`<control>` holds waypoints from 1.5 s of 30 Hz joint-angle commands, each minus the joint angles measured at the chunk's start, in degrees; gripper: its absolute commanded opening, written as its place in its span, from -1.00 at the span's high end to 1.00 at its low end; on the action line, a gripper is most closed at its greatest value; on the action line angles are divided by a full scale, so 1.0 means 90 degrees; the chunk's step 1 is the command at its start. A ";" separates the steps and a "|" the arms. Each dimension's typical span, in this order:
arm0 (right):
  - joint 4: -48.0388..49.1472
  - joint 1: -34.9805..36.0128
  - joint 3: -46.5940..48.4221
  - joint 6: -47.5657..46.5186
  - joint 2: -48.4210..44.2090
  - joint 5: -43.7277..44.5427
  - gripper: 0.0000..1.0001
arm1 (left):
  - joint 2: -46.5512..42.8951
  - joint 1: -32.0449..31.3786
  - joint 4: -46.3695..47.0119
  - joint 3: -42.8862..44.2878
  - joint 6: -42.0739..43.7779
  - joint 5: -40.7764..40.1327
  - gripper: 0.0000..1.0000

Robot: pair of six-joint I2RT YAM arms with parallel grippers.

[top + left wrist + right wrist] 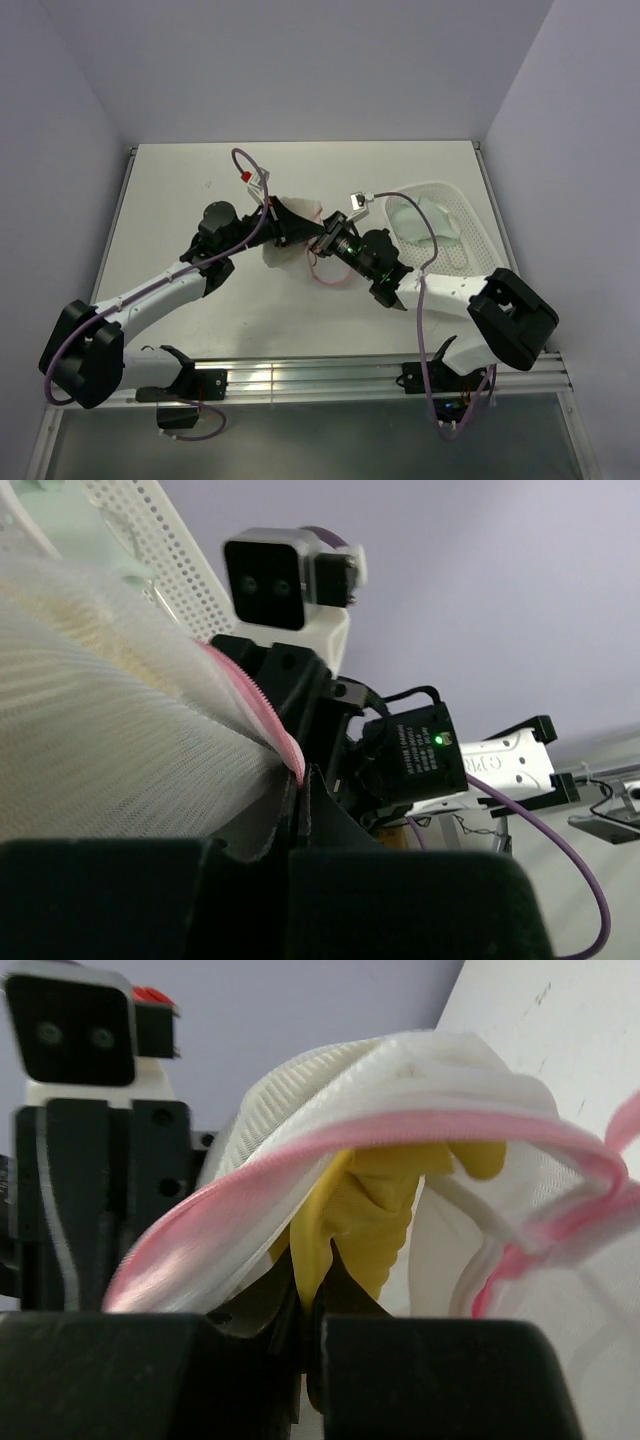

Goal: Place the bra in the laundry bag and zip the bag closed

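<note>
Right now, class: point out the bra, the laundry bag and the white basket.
bra (370,1210): right wrist view, yellow fabric inside the opening.
laundry bag (400,1070): right wrist view, white mesh on its upper side.
white basket (468,224): top view, perforated right wall.

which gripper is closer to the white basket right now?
Right. The right gripper is shut on the laundry bag on the side facing the basket. The left gripper pinches the bag's opposite side, farther from the basket.
</note>
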 commanded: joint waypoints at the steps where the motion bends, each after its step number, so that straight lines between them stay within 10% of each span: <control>1: 0.0899 0.0055 0.0207 0.0073 0.0187 -0.0453 1.00 | -0.0059 -0.0063 0.0814 0.0053 -0.0105 0.0653 1.00; 9: -0.0221 0.0055 0.0557 -0.0054 0.0246 0.0298 1.00 | -0.0039 -0.0093 0.2199 -0.0259 -0.0963 0.1122 0.99; 13: -0.2664 0.0045 0.1268 -0.0210 0.0100 0.1323 1.00 | -0.0351 -0.0083 0.2231 -0.0698 -0.1072 0.0937 1.00; 25: -0.7691 0.0055 0.2638 -0.0698 0.0021 0.4127 1.00 | -0.2606 0.0034 -0.1661 -0.1529 -0.0466 -0.2038 1.00; 30: -0.8211 0.0065 0.2599 -0.1118 0.0148 0.4079 1.00 | -0.2637 0.0025 -0.3549 -0.1207 -0.0154 -0.2979 1.00; 38: -0.8935 0.0084 0.2697 -0.1577 0.0490 0.4294 1.00 | -0.1945 0.0025 -0.2927 -0.1998 -0.0369 -0.2922 0.99; 45: -0.8779 0.0133 0.2863 -0.1880 0.0325 0.3523 0.40 | -0.1270 0.0025 -0.2497 -0.2007 -0.0300 -0.2843 1.00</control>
